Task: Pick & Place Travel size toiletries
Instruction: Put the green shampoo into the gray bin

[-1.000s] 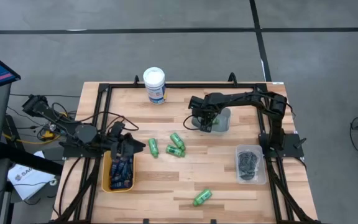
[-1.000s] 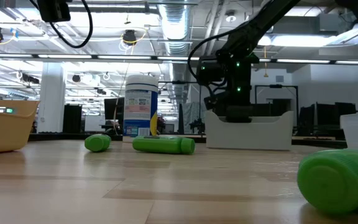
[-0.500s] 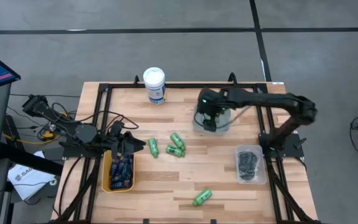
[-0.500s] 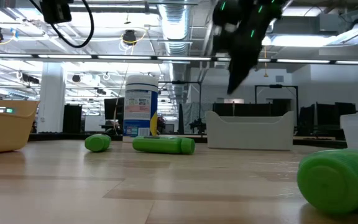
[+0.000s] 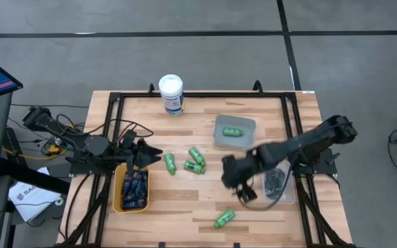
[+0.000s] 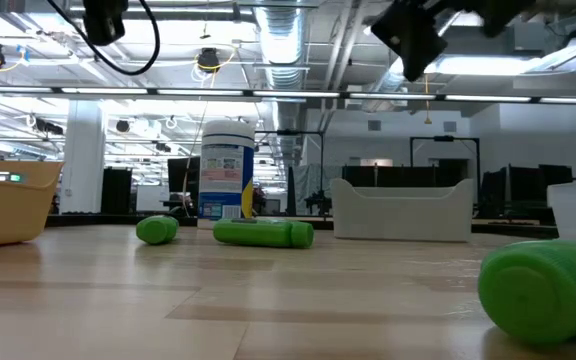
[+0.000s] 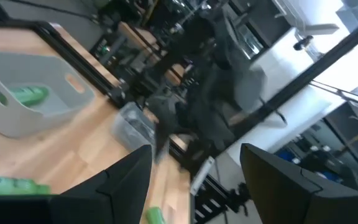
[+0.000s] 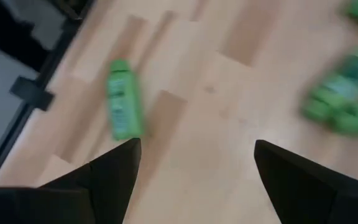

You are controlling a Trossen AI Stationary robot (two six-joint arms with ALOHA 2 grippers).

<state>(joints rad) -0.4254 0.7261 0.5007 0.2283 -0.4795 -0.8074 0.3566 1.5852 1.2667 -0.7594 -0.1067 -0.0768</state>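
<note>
We see small glossy green bottles lying on their sides on the pale wood-plank table point(image 5: 185, 200). One lone bottle point(image 5: 224, 218) lies nearest the right gripper point(image 5: 234, 180), just below its empty, spread fingers; a cluster of three bottles point(image 5: 189, 162) lies a little to the gripper's left, toward the other arm. Another green bottle point(image 5: 233, 131) lies inside a shallow grey plastic tray point(image 5: 220, 138) with rounded corners, up the table from the gripper. Just beside the gripper, on its outer side, a clear plastic tub point(image 5: 287, 196) holds round dark tins point(image 5: 274, 180) — heaped, too small to count.

The left gripper point(image 5: 142, 156) hangs above the far end of a yellow bin point(image 5: 118, 191), fingers spread and empty; flat dark tubes point(image 5: 136, 190) fill the bin.

A tall white canister point(image 5: 171, 94) with a blue label stands upright at the table's far edge — well apart from both grippers.
</note>
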